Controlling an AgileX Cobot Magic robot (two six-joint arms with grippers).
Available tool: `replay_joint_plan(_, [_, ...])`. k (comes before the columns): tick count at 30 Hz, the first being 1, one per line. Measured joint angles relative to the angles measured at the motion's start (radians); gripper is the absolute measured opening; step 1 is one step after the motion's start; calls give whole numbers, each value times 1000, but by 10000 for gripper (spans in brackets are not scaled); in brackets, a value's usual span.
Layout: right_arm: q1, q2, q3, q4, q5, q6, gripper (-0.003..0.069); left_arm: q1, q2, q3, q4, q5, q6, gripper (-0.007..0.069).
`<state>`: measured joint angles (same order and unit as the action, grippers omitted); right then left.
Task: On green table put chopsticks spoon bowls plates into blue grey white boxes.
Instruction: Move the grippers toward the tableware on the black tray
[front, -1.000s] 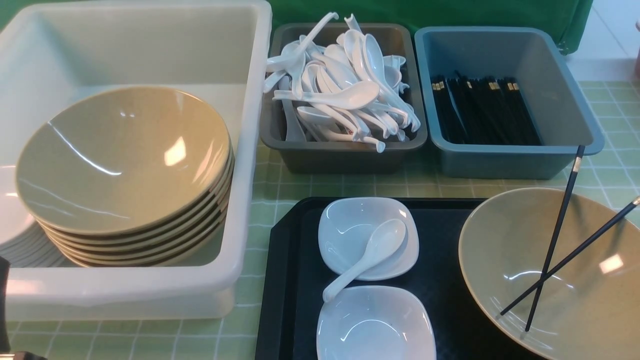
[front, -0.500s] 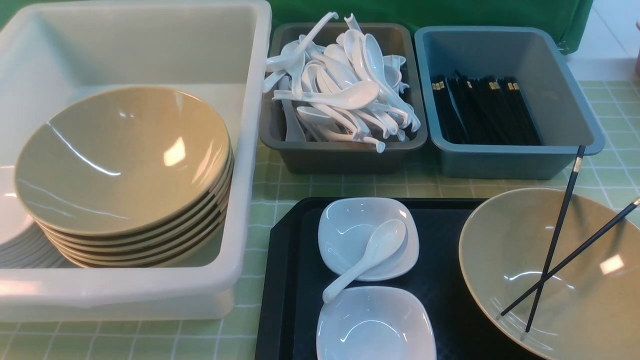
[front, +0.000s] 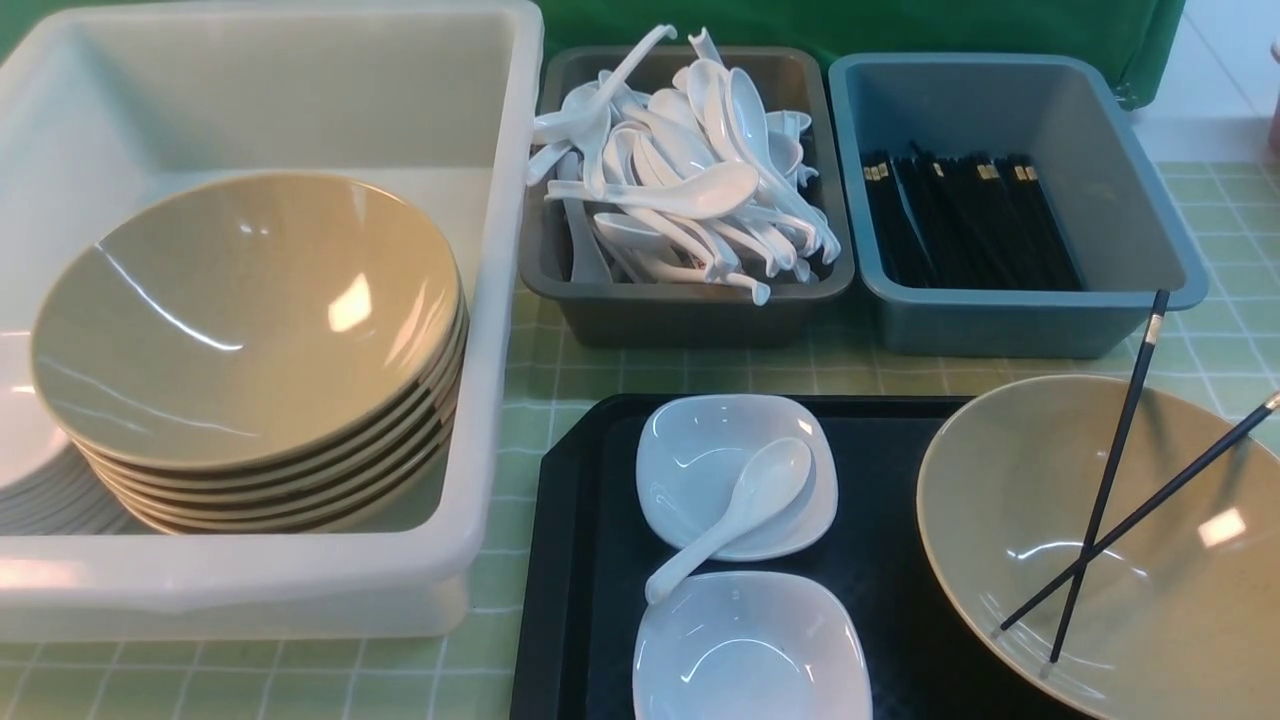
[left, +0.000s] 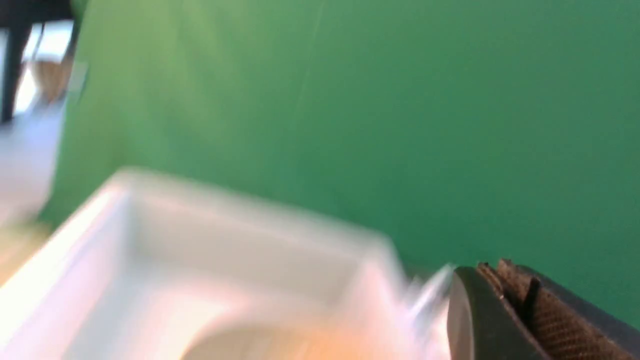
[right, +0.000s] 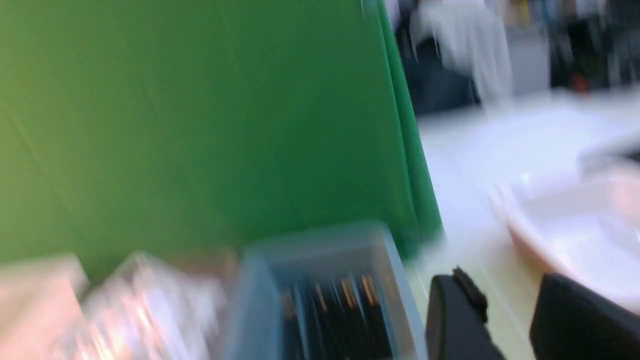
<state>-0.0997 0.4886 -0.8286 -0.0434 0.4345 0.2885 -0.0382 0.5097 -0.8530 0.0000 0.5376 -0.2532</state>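
Two chopsticks (front: 1105, 480) lie crossed in a bowl (front: 1000, 520) that the front view's right and lower edges cut off. Beside it on the black tray (front: 590, 560), a spoon (front: 735, 510) rests in one plate (front: 690, 450); a second plate (front: 750, 650) is cropped below. Behind, on the green table (front: 700, 375), stand the white box (front: 495, 300), grey box (front: 680, 320) and blue box (front: 1000, 325). Both wrist views are smeared: the left gripper (left: 492, 272) looks pressed closed, empty; the right gripper (right: 505, 290) has its jaws apart, nothing between
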Motion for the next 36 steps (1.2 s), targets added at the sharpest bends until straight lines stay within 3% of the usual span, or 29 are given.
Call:
replay_joint_plan(3, [3,83,15,87,72,-78,236,-2,81,6,-89,117,149,-1])
replay_joint_plan(6, [47,163,40,344,146,-401,236,-42,124,52,-296,125,335,-1])
replay_joint_plan(7, [51,168,41,358,156,-418,236,-45,125,56,-296,124,346,-1])
replay_joint_plan(8, [81,202,44,436,198,-516,236,-70,133,77,-401,111,434,-1])
replay_joint_plan(16, [129,350,44,458,283,-606,236,-141,200,169,-760,122,764,-1])
replay_joint_plan(21, [129,407,45,454,286,-606,236,-141,205,174,-808,134,816,-1])
replay_joint_plan(36, [130,504,45,453,285,-606,236,-141,204,174,-814,155,818,-1])
